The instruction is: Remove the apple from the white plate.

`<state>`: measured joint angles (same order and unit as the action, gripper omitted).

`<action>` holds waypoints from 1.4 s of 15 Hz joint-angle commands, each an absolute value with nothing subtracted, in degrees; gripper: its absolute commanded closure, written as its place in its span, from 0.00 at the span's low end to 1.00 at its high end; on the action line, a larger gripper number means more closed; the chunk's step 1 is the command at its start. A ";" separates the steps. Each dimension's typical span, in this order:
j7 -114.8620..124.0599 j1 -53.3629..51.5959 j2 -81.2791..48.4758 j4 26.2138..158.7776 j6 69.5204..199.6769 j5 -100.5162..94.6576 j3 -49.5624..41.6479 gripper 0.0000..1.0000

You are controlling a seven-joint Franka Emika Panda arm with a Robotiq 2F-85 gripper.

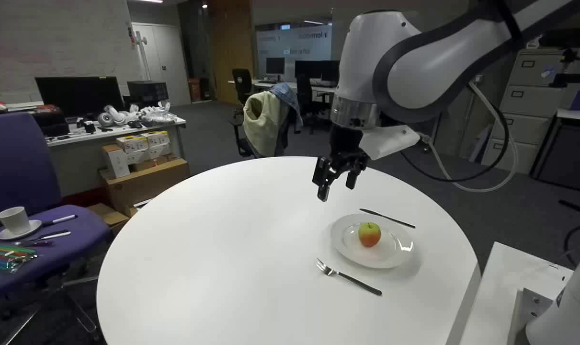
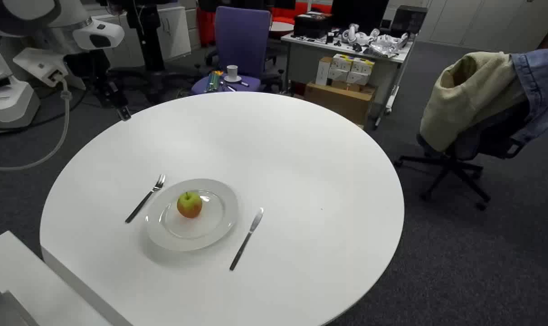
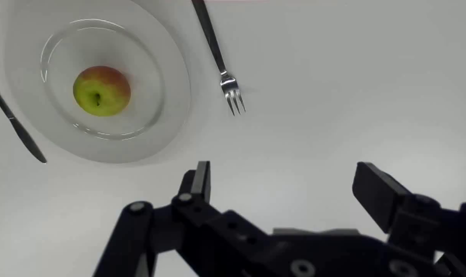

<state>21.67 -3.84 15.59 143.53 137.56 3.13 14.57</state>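
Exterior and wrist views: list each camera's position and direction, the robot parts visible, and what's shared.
Exterior view: beside and above the table, facing toward the cream garment; arm and gripper at right.
Exterior view: beside and above the table, facing toward the purple chair; arm and gripper at upper left.
Wrist view: on the arm, facing down at the table; only the gripper, along the bottom.
Both exterior views share the purple chair; all three, the apple, white plate, fork and knife.

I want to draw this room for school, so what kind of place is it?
Probably an office, maybe one used as a robot lab. In an exterior view you can see a black computer monitor, a filing cabinet with drawers, and a big robot arm.
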 commanded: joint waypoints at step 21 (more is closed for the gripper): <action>-0.41 1.67 16.65 157.04 149.33 -2.50 -1.47 0.00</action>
<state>7.56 1.73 15.88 155.13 146.19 -3.03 1.43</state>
